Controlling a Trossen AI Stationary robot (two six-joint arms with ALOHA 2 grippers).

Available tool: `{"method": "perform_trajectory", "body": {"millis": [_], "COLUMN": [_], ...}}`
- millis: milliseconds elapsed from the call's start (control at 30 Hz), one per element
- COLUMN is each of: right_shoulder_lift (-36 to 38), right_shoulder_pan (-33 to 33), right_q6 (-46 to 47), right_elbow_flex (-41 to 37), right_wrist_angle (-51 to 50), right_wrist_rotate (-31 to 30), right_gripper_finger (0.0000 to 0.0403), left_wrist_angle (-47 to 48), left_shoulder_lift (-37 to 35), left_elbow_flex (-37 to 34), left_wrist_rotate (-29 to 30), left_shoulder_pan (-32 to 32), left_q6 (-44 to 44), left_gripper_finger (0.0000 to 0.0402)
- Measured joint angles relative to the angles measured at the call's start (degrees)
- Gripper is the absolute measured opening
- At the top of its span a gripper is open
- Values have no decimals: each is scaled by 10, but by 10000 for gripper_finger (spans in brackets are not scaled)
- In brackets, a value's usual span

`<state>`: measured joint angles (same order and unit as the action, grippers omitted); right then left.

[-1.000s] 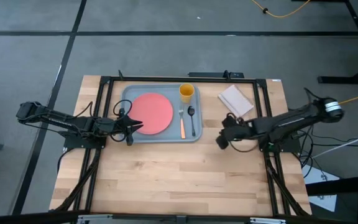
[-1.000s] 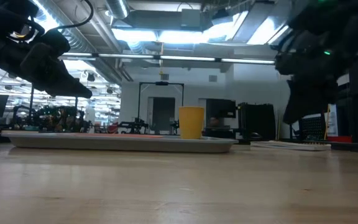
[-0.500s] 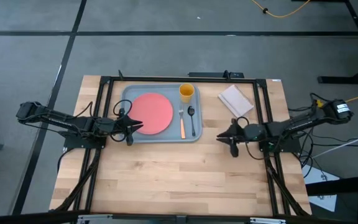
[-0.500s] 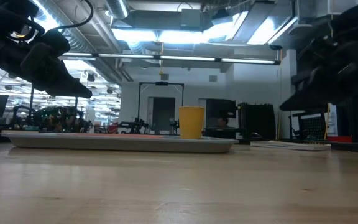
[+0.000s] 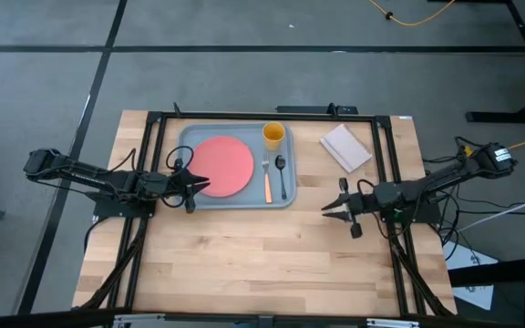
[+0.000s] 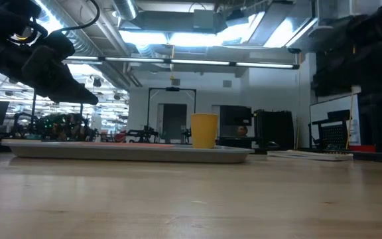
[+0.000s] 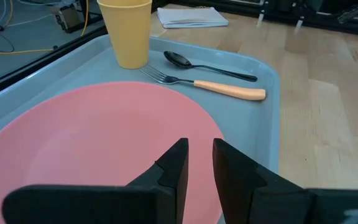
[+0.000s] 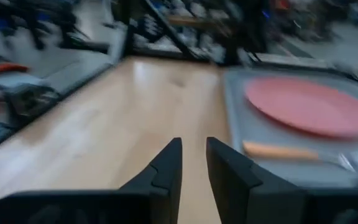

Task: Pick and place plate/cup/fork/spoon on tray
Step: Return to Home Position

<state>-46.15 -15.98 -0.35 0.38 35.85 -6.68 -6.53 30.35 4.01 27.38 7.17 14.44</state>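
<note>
The grey-blue tray (image 5: pixel 190 137) lies at the table's far middle. On it lie the pink plate (image 5: pixel 222 165) at its left, the yellow cup (image 5: pixel 273 136) at its far right corner, and the orange-handled fork (image 5: pixel 267 180) beside the dark spoon (image 5: pixel 283 175). My left gripper (image 5: pixel 205 183) is open and empty, hovering above the plate's left edge (image 7: pixel 104 143), clear of the tray in the low view (image 6: pixel 88 99). My right gripper (image 5: pixel 328 209) is part open and empty, above bare table right of the tray, pointing toward it (image 8: pixel 194 149).
A white folded napkin (image 5: pixel 345 147) lies on the table right of the tray's far end. Black frame rails run along the table's left, right and far sides (image 5: pixel 383 146). Bare wood spans the near half of the table (image 5: pixel 262 264).
My right gripper has tipped from pointing down to lying level, and has drawn back a little toward the table's near edge, away from the tray. In the low view it has gone up at the right side of the picture.
</note>
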Motion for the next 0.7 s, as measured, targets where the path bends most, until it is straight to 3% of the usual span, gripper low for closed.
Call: {"method": "perform_trajectory", "body": {"millis": [200,400,567,700], "right_shoulder_lift": [71,125,172,212], "right_shoulder_pan": [17,54,83,91], "right_q6": [-27,24,-7,-11], "right_elbow_flex": [0,0,0,0], "right_wrist_angle": [-31,-84,-86,-109], "right_wrist_rotate": [100,106,154,158], "right_gripper_finger": [78,78,78,78], "left_wrist_angle": [0,0,0,0], "left_shoulder_lift": [0,0,0,0], "left_elbow_flex": [0,0,0,0], "left_wrist_rotate": [0,0,0,0], "left_shoulder_pan": [0,0,0,0], "left_q6": [0,0,0,0], "left_gripper_finger": [66,66,66,66]}}
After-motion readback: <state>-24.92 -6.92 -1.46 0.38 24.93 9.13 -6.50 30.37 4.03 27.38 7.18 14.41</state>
